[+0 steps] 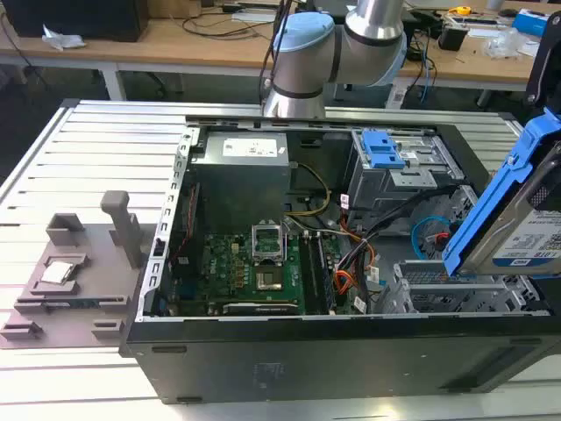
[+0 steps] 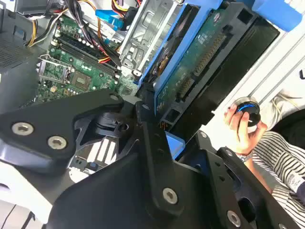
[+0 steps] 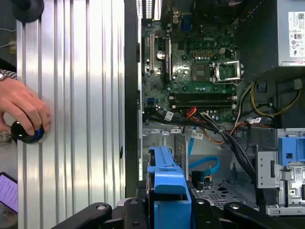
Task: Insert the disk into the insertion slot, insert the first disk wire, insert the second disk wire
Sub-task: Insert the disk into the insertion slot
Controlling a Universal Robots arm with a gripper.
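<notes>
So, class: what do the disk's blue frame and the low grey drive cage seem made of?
The disk frame: likely moulded plastic, uniform bright blue, slight sheen. The drive cage: probably sheet metal, dull grey, thin walls with punched holes.

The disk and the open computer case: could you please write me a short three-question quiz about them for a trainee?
1. True or false: the disk hangs tilted, not yet inside the insertion slot.
2. The claw grips: A a cable; B the disk; C a memory stick?
3. Fill in: the disk's carrier is coloured ___.
Key: 1 true; 2 B; 3 blue.
</notes>
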